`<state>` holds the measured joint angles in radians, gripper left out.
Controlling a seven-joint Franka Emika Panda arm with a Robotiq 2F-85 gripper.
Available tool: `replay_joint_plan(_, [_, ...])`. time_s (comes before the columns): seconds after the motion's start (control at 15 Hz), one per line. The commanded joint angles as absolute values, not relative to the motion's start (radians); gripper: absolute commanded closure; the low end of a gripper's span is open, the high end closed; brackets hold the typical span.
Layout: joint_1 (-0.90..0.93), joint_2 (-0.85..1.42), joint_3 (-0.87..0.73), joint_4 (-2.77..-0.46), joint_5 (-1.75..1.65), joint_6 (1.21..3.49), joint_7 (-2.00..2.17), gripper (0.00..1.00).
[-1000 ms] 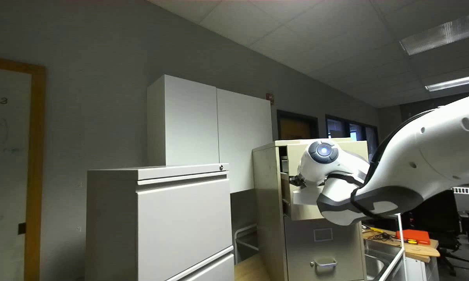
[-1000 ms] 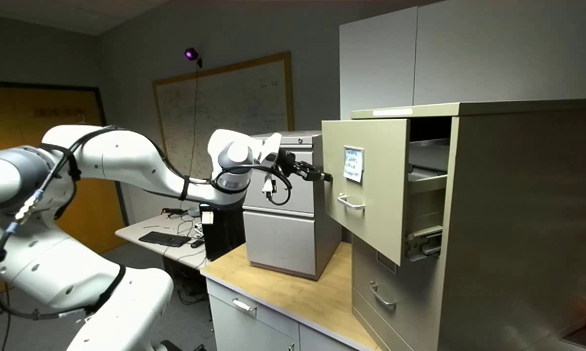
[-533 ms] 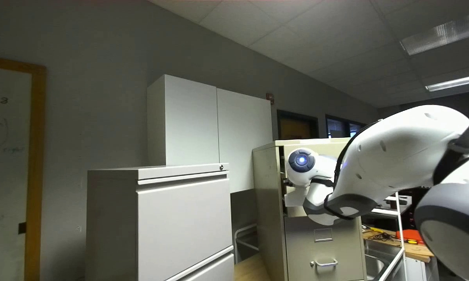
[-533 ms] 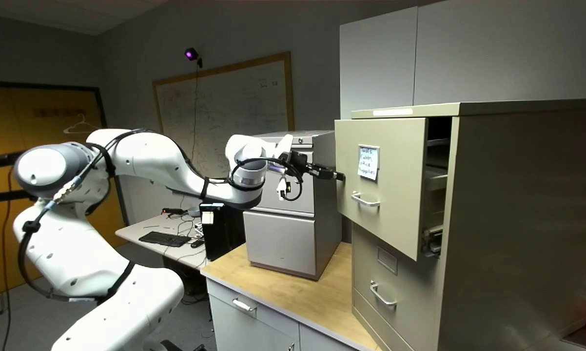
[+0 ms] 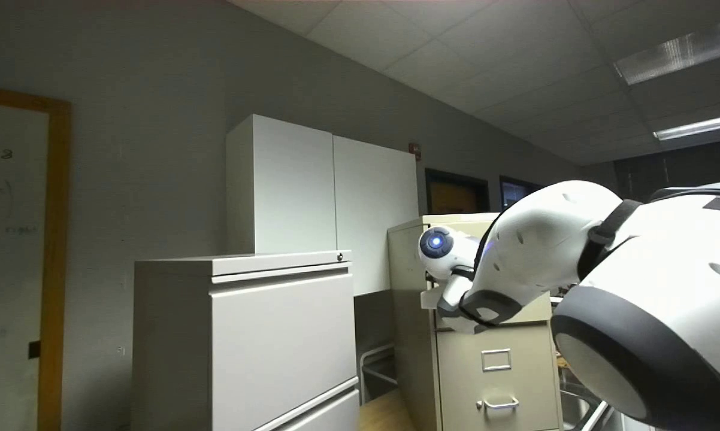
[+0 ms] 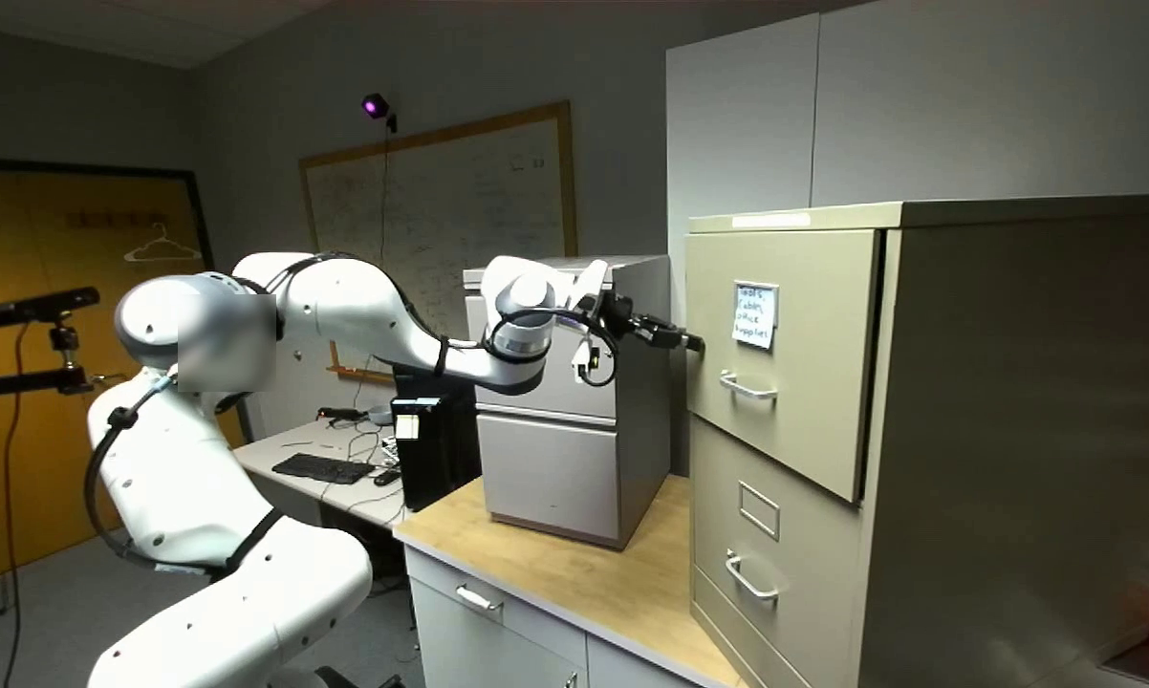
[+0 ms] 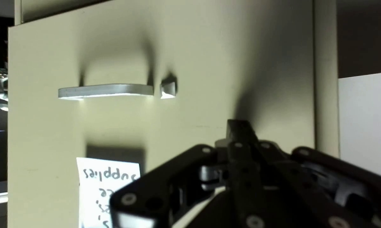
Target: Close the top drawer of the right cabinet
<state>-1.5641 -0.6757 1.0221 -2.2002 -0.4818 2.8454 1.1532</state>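
Note:
The right cabinet (image 6: 1024, 449) is a tan filing cabinet, also in an exterior view (image 5: 409, 359). Its top drawer (image 6: 809, 401) sticks out only slightly, with a narrow dark gap along its side edge. Its beige front also fills much of the wrist view (image 7: 196, 47), with a silver handle (image 7: 106, 91) and a paper label (image 7: 109, 190). My gripper (image 6: 697, 342) is shut, with nothing between the fingers. Its fingertips (image 7: 241, 123) are against, or very close to, the drawer front, beside the handle near one side edge. In an exterior view the arm hides the gripper and most of the drawer (image 5: 537, 311).
The lower drawer (image 6: 727, 497) of the tan cabinet is shut. A grey two-drawer cabinet (image 6: 551, 478) stands on a wooden counter (image 6: 574, 578) just beside my forearm and wrist. White wall cupboards (image 6: 742, 124) hang behind. A desk (image 6: 297, 459) with a keyboard stands farther back.
My shut gripper has moved forward toward the cabinet. The top drawer has slid in with it, from well open to nearly flush.

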Motion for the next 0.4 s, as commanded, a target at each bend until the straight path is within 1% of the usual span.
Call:
replay_joint_plan(0.0, [-1.721,-0.520,1.188,-2.054,-0.428,2.828,1.093,1.00])
replay_joint_plan(0.13, [-1.776,-0.501,1.245,-2.017,-0.399,2.811,1.073,1.00])
replay_joint_plan(0.33, [-1.771,-0.499,1.244,-2.019,-0.393,2.811,1.064,1.00])
